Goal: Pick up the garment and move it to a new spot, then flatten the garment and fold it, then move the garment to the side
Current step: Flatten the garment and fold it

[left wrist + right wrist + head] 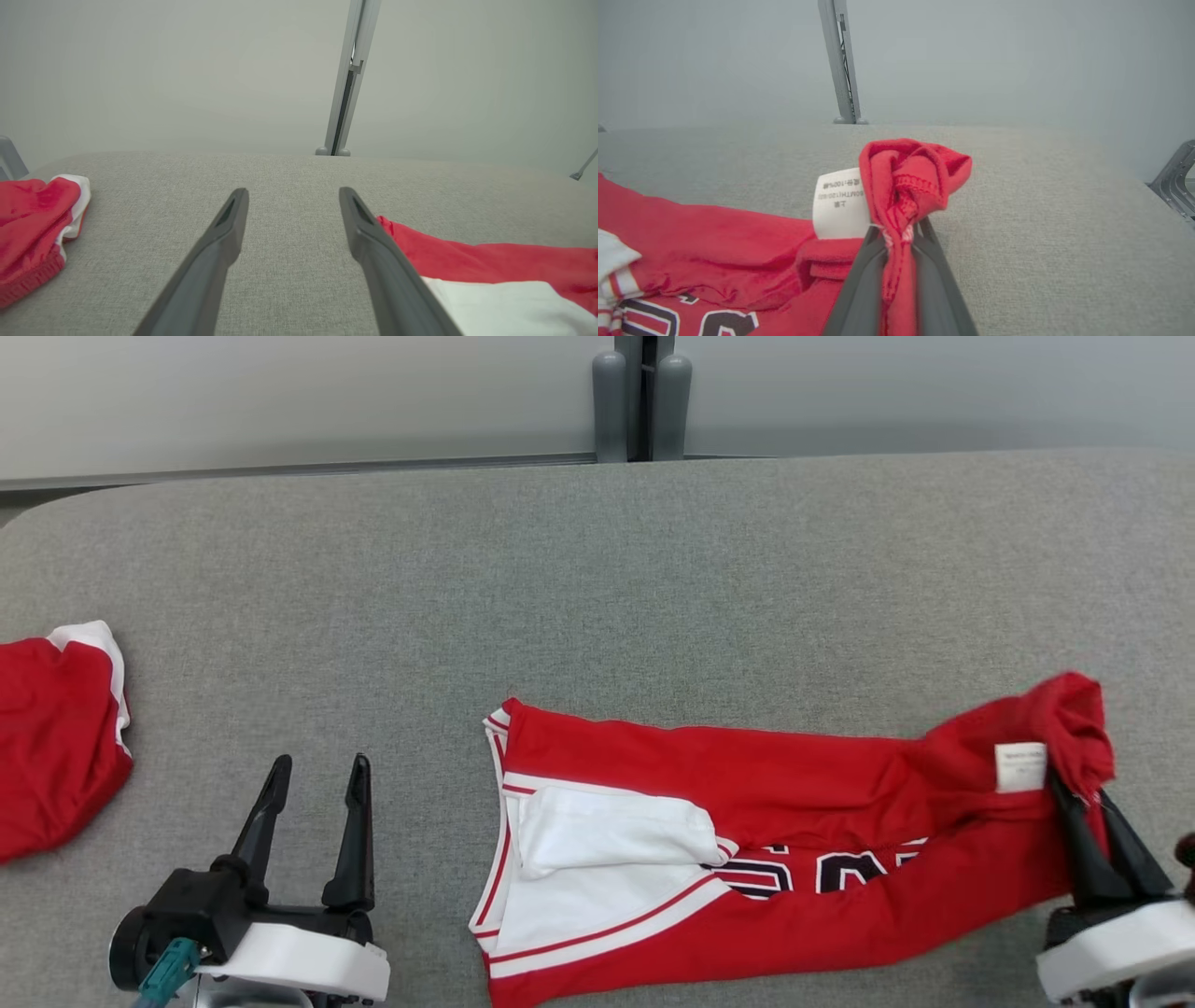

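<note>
A red jersey (747, 821) with white trim and dark lettering lies stretched across the grey table (597, 579), its white-lined end toward the left. My right gripper (1074, 784) is shut on the jersey's bunched right end, beside a white care label (1019, 766). In the right wrist view the red cloth (906, 186) is pinched between the dark fingers (859, 289) and puffs up above them. My left gripper (317, 770) stands open over bare table left of the jersey, its fingers (224, 233) holding nothing, with the jersey's edge (467, 261) just beside the right finger.
A second red and white garment (51, 737) lies crumpled at the table's left edge, also visible in the left wrist view (32, 224). A grey post (642, 397) stands behind the table's far edge. A metal frame (1174, 175) shows past the table's right side.
</note>
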`<state>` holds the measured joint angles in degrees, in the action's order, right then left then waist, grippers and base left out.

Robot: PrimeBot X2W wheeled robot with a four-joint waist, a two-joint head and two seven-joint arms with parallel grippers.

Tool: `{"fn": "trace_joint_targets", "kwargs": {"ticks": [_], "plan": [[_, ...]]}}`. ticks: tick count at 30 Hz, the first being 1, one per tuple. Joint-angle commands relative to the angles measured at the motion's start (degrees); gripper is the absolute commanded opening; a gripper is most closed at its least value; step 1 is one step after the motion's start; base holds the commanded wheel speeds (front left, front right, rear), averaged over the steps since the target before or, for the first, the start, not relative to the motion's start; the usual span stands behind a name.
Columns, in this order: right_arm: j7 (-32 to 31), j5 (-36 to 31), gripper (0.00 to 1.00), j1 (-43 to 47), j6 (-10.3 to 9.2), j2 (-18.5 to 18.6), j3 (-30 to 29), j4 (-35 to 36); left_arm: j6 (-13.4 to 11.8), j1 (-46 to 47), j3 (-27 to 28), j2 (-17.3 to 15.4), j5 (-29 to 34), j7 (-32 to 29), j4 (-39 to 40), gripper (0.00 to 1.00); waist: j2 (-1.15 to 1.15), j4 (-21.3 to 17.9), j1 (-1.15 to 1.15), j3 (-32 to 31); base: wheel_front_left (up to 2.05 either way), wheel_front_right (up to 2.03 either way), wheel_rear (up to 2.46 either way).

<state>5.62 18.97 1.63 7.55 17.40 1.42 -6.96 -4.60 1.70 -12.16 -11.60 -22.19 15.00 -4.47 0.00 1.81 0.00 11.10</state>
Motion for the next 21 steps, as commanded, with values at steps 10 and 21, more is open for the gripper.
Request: {"fn": "trace_joint_targets", "kwargs": {"ticks": [10,21], "plan": [[-6.56,-0.57,0.0,-6.65,-0.11,-6.59,17.29,8.4,0.57,-0.18,-0.5,0.06,0.69,0.17,-0.35,1.0,0.0,0.75,0.0,-2.19,0.0,0.0,0.0],[1.1,3.85,0.0,-15.48,-0.08,-14.18,33.54,-6.72,1.15,1.75,-1.4,0.48,0.64,0.13,-1.01,1.0,0.0,4.56,0.0,-0.75,0.0,0.0,0.0]]}}
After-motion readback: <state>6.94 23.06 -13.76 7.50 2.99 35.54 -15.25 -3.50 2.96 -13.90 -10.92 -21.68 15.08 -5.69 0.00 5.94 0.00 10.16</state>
